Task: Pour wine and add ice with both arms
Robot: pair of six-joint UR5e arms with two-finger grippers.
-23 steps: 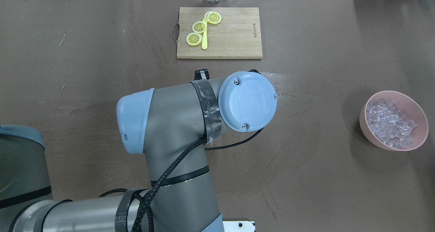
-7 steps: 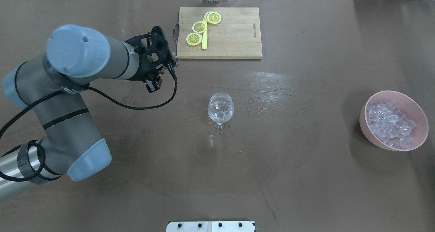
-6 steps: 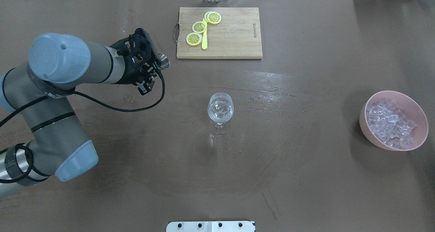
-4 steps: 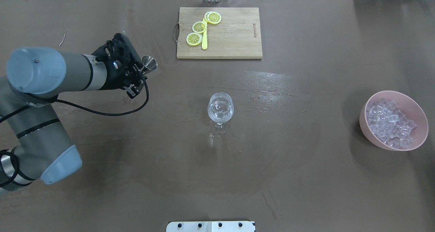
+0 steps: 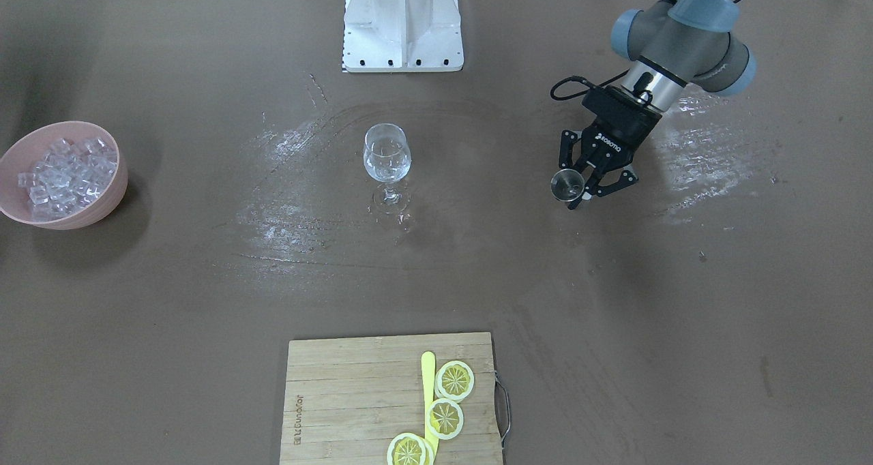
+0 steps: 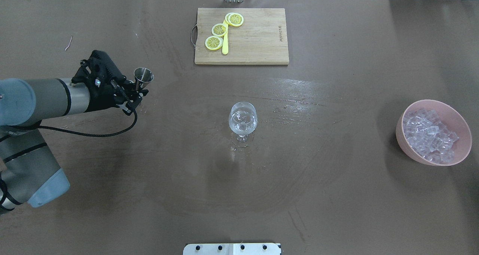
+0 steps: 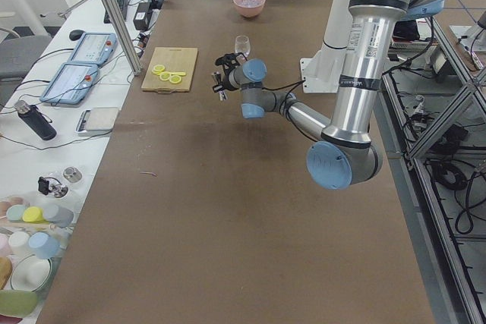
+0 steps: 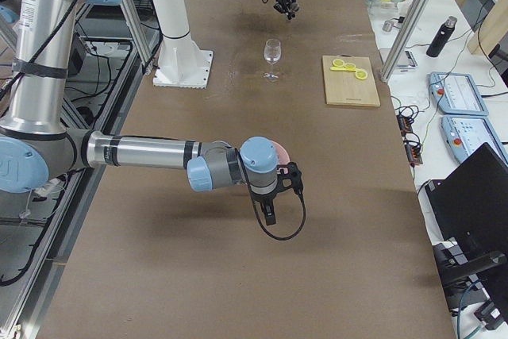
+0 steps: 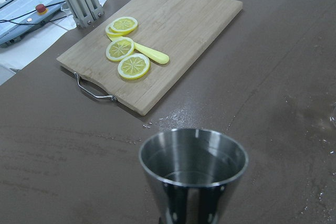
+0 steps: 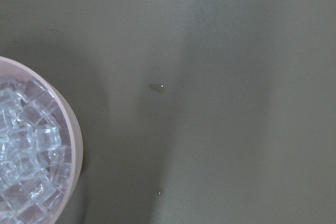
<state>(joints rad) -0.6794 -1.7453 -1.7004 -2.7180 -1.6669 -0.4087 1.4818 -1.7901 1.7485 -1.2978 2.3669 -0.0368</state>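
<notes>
With wine [image 5: 387,168] apparently poured, the jigger [image 6: 143,75] is being clasped by the left tool [image 6: 141,88]; ice [image 6: 430,135] is not yet added, and the right tool [image 8: 287,179] is open and empty.

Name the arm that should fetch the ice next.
Right. The right hand hangs beside the pink bowl of ice; the left hand, far off on the other side, grips a steel jigger.

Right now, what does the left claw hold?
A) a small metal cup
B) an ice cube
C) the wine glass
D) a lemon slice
A: the left claw is closed on a small metal cup, well away from the wine glass.
</notes>
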